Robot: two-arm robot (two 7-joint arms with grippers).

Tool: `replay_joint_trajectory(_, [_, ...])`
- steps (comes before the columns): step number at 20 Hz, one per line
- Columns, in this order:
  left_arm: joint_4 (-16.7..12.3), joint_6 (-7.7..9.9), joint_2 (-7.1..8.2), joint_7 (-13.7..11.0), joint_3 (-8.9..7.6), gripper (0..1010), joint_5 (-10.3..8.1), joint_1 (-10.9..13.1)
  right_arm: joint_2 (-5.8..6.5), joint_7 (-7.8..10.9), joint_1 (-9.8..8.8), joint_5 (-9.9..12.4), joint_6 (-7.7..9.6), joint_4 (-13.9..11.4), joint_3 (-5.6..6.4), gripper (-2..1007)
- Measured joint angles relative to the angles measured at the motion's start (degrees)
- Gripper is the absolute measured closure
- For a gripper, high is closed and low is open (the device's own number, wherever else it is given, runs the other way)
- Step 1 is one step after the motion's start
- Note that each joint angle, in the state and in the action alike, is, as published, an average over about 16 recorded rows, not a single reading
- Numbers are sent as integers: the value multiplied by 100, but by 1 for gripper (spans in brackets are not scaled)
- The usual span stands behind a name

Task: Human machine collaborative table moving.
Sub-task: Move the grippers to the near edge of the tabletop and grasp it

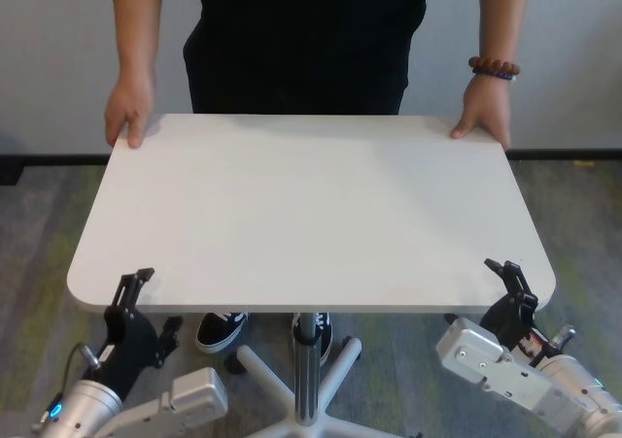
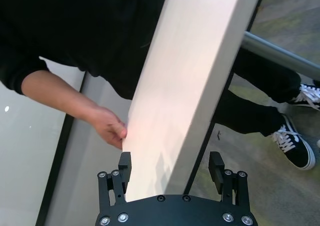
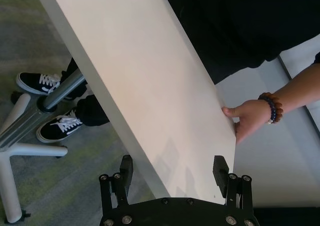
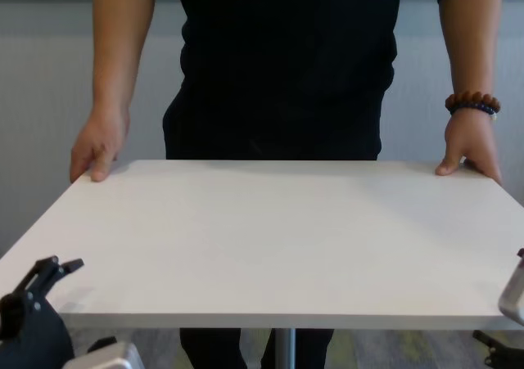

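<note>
Big white counter [image 1: 311,205] on a silver centre pole [image 1: 307,370], sitting between robot and person.

Person in black [image 1: 311,40] at the far edge, one hand on each far corner [image 1: 129,113] [image 1: 483,119], bead bracelet [image 1: 494,68] on the wrist at the robot's right. Left hand [image 2: 171,168] at the near left corner, right hand [image 3: 173,170] at the near right corner, both released and spread wide with the counter's edge slotted between the fingers, no squeeze. Grey-green carpet [image 1: 39,263] underneath.
</note>
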Motion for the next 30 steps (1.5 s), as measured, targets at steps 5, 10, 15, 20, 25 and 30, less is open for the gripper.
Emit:
replay_joint_trajectory(5, [113, -25, -101, 48, -68, 7, 64, -64, -81, 122, 94, -106, 60, 61, -19, 0])
replay_joint_trajectory(10, [262, -38, -210, 37, -102, 7, 156, -178, -159, 233, 189, -215, 97, 146, -35, 0])
replay_joint_trajectory(15, [419, -44, -311, 3, -133, 7, 241, -302, -242, 337, 300, -342, 117, 268, -60, 0])
replay_joint_trajectory(20, [556, -54, -400, -19, -192, 7, 293, -406, -334, 413, 414, -479, 130, 406, -86, 0])
replay_joint_trajectory(25, [656, -68, -471, -36, -251, 7, 338, -470, -421, 460, 498, -613, 142, 523, -107, 0])
replay_joint_trajectory(30, [727, -78, -533, -74, -301, 7, 382, -506, -494, 482, 538, -714, 150, 597, -98, 0])
